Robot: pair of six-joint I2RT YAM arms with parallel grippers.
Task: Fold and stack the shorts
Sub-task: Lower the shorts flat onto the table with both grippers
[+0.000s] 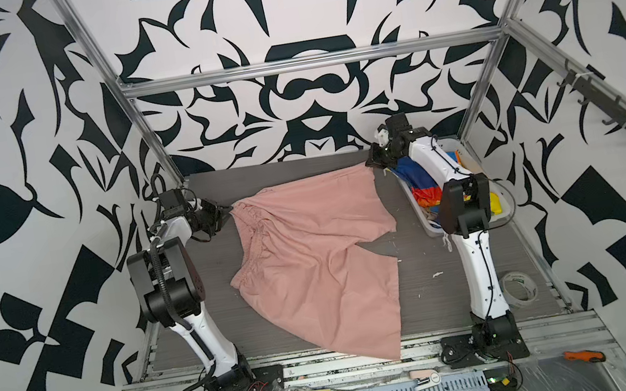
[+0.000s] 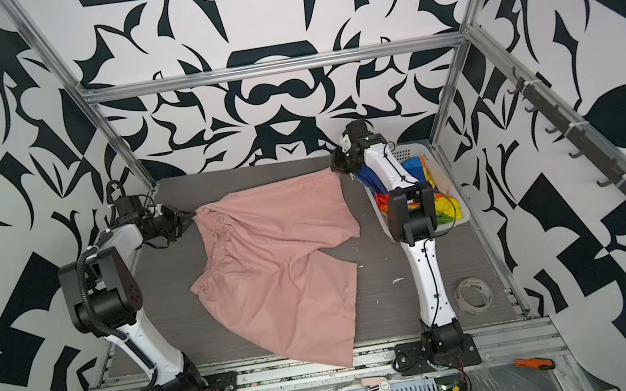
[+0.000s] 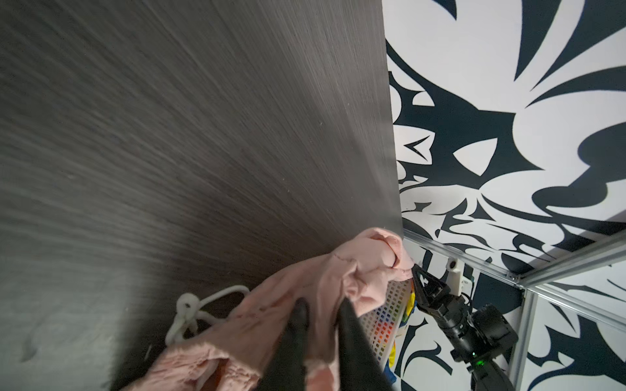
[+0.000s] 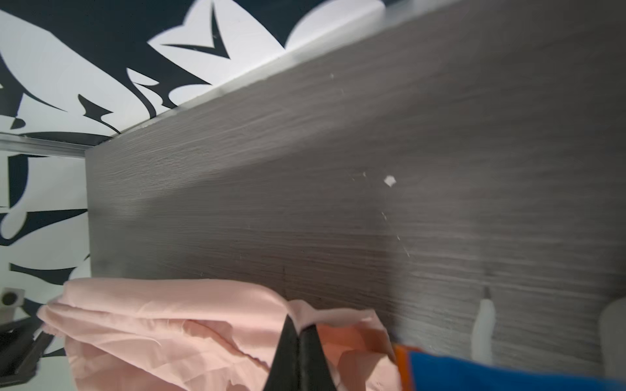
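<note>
Salmon-pink shorts (image 1: 312, 255) (image 2: 272, 270) lie spread over the middle of the grey table (image 1: 193, 307), mostly flat. The gathered waist is on the left side and the 2 legs run toward the right. The near leg hangs past the table's front edge onto the metal rails.

Left gripper (image 1: 226, 211) (image 2: 189, 219) sits at the far-left waist corner, low over the table. In the left wrist view its fingers (image 3: 298, 321) are nearly closed, gripping bunched pink waistband (image 3: 366, 267) between them. A white knotted cord (image 3: 189, 311) lies on the table just beside that waistband.

Right gripper (image 1: 373, 164) (image 2: 337, 170) is at the far-right corner of the far leg. In the right wrist view (image 4: 300, 325) its jaws are clenched tight, pinching the pink hem (image 4: 152, 321) at the tips, and that corner is lifted off the table.

Rainbow-striped shorts (image 1: 419, 185) (image 2: 417, 172) are bundled in the white basket (image 1: 432, 229) at the far right of the table, under the right arm and apart from the pink pair. A blue and orange patch shows in the right wrist view, just beside the held hem.

1 tape roll (image 1: 520, 287) lies on the near-right of the table, well apart from the shorts.
</note>
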